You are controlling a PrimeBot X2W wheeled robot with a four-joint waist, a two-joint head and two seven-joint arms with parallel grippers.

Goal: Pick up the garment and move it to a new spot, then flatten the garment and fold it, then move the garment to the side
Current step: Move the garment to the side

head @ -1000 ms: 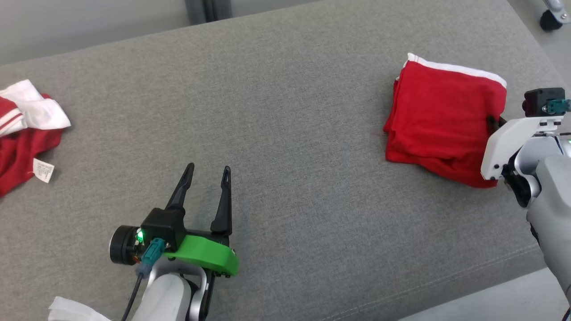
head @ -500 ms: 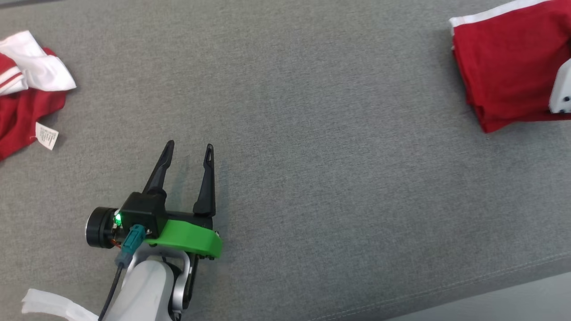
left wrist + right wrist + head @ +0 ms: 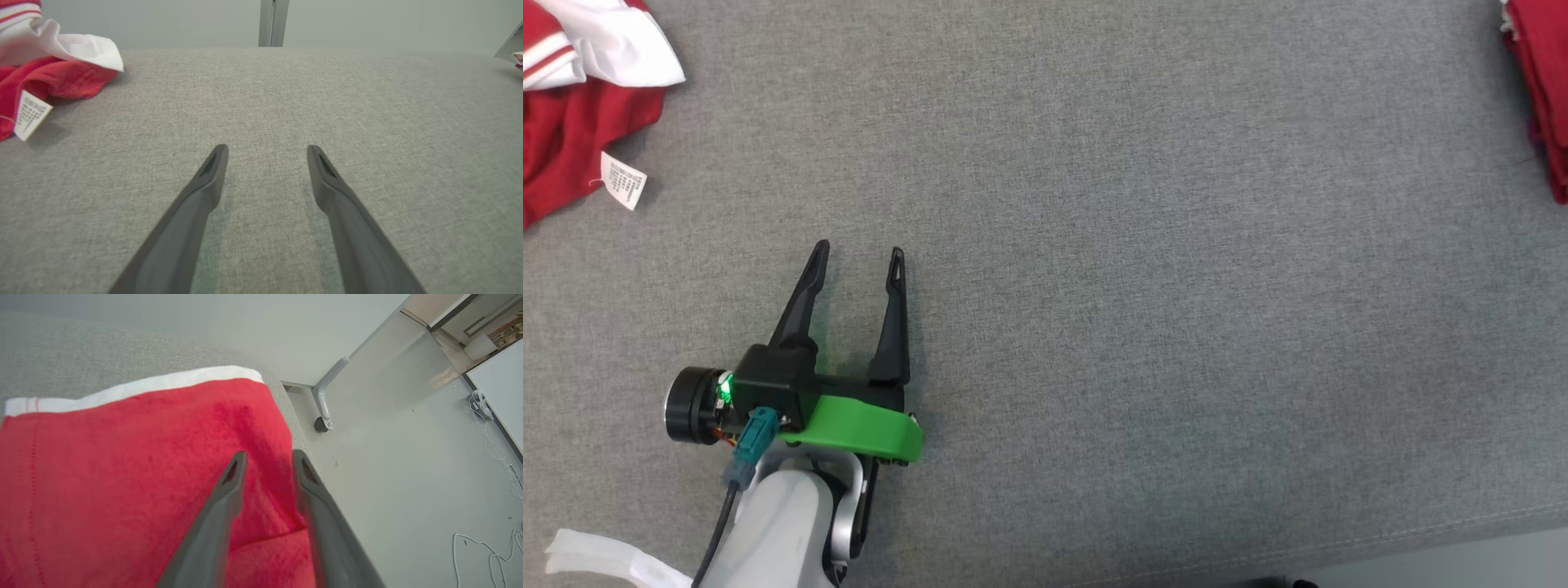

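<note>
Step 3 looks done: folded garment (image 3: 1542, 98) lies on the tabletop (image 3: 1135, 245) at the head frame's right edge. Right claw (image 3: 269, 455) released, hovering over it; left claw (image 3: 858, 249) spread, empty. Next: lift clear.

The grey padded surface (image 3: 1143, 245) lies bare across its broad middle, giving open passage from the left gripper (image 3: 858, 249) to the far right. A crumpled red-and-white garment (image 3: 572, 122) (its label hanging out) blocks the upper left corner. A folded red garment (image 3: 1547, 90) lines the right edge, just beside the drop to the floor (image 3: 388, 477).
</note>
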